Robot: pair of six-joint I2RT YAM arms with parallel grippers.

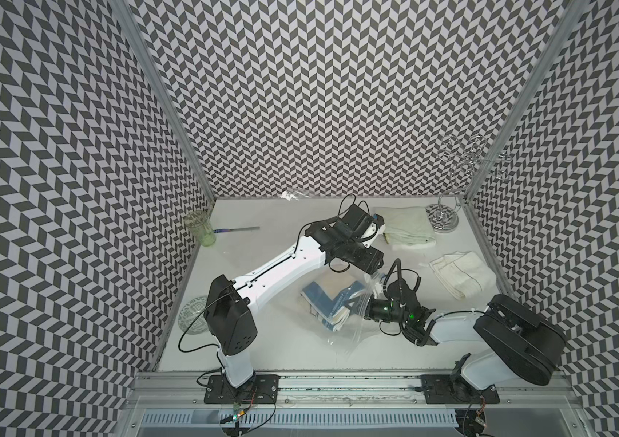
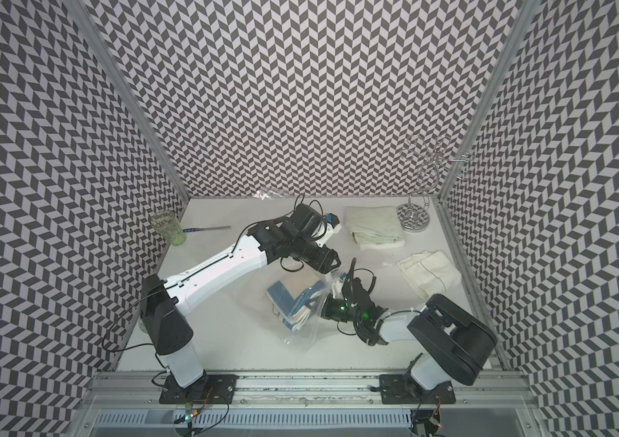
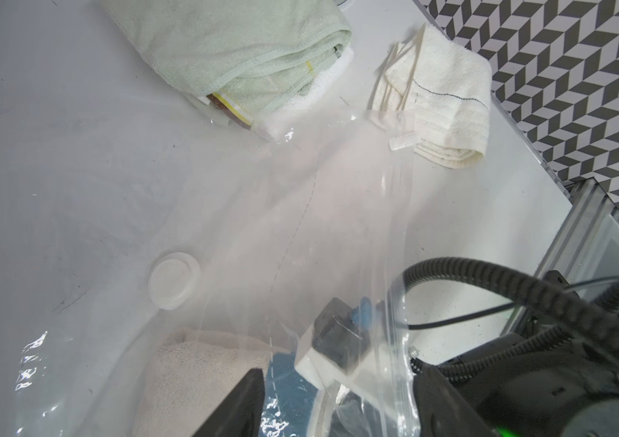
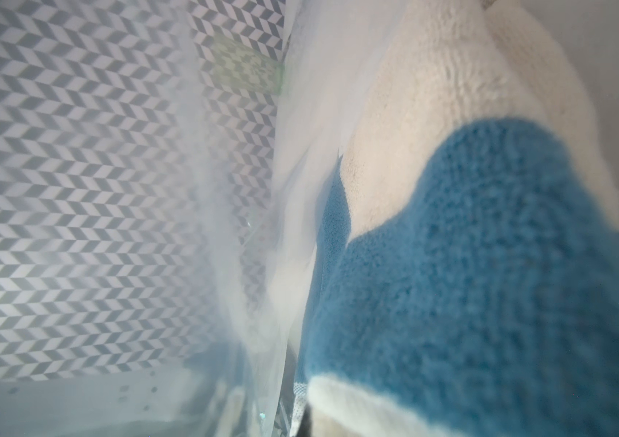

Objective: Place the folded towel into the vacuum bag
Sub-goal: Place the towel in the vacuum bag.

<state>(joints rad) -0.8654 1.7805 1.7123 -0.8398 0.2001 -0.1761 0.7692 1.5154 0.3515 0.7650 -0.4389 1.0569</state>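
The folded towel [image 1: 325,300], blue and cream, is lying inside the vacuum bag [image 1: 353,342], near its open end, in the middle of the surface [image 1: 262,352]. The right gripper [image 1: 365,307] is reaching in through the bag's mouth. Its jaws are squeezed tight together. In the right wrist view the fluffy towel is filling most of the picture, so the jaws seem to be pinching the towel's near edge. The tips themselves are hiding behind the cloth. The left gripper [image 2: 332,265] is hovering just over the far side of the bag's mouth, with its jaws standing apart and holding nothing that I can see.

The towel is looking soft, thick and light. It is going to bend and flop, and its folds may slide open if only one layer is being pulled. The best place to hold it is the thick folded edge, with all the layers between the jaws.

The bag is thin, shiny and slippery, and it is crinkling around the towel. The best hold on it is probably the firmer zip strip [image 3: 398,212] at the mouth, away from the round white valve [image 3: 174,280]. The towel is looking nearly all the way in, so pushing it deeper seems to be the job left.
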